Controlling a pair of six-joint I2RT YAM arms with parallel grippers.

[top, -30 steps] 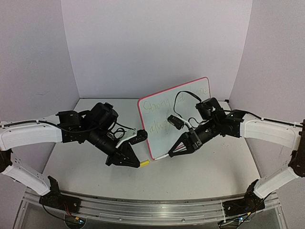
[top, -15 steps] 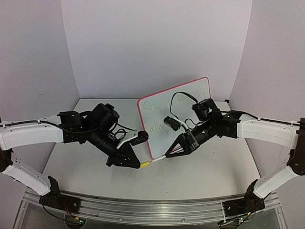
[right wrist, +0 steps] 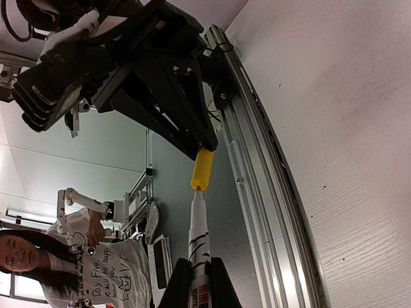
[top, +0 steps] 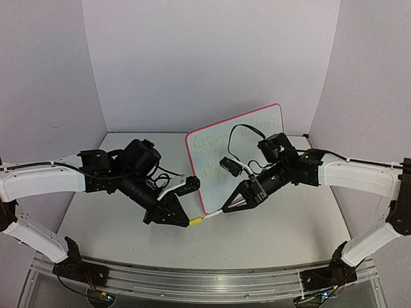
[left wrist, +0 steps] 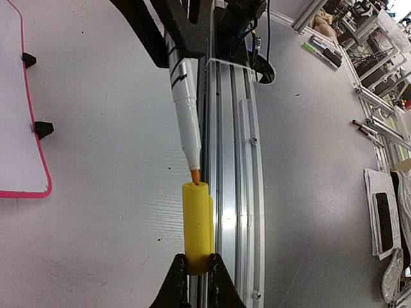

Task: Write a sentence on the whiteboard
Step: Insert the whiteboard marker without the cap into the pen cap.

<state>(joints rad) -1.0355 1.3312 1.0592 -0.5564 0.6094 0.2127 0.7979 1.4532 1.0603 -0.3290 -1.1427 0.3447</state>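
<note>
A white felt marker with an orange tip [left wrist: 183,102] is being gripped in the closed right jaws. A yellow cylindrical plastic cap [left wrist: 197,228] is being pinched by its closed end in the left jaws, and both are being held low over the pale grey tabletop [top: 276,224], near its front. The rectangular whiteboard with the thin pink-red rim [top: 209,189] is being seen propped at a tilt just behind them, with the faint yellow-green cursive sentence [top: 215,142] written across it in two lines, so recapping is judged to be the step in hand. If the marker is pushed in off-axis, the tip could be smeared on the cap's rim. The cap, held only at its end, could also be levered out of the left jaws. The right arm is being held close in front of the board and could knock it. In both wrist views is the tip being shown just at the cap's mouth, not yet seated. Only from above are the whole board and the writing being shown. In the right wrist view, the marker's black-banded barrel is being shown where it is clamped.
</note>
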